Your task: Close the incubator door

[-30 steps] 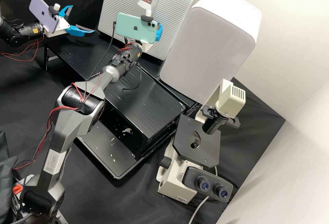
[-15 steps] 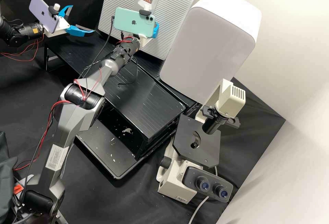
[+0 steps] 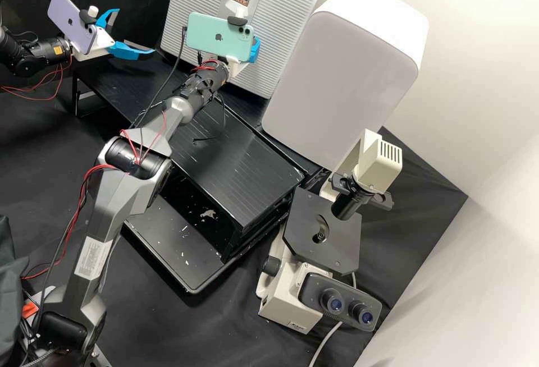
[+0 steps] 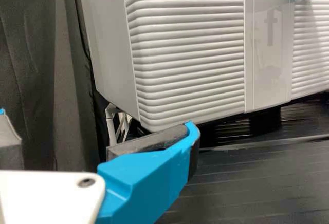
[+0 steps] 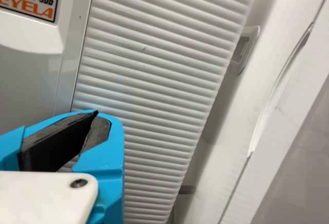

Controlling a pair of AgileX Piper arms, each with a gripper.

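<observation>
In the high view the white incubator door with its ribbed front stands behind the right gripper, whose fingers are mostly hidden by the phone on its wrist. Seen in the right wrist view, the right gripper has its tips together before the ribbed door, nothing between them; contact cannot be told. My left gripper is spread open left of the incubator. The left wrist view shows the left gripper apart from the door, which meets the smooth side panel at a thin seam.
A black shelf runs in front of the incubator. Right of the incubator stands a white rounded box, with a microscope nearer the front. Cables hang beside the right arm.
Since the first frame the right arm has drawn slightly left and up in the high view, then stayed nearly still. The left arm and the incubator have not visibly moved.
</observation>
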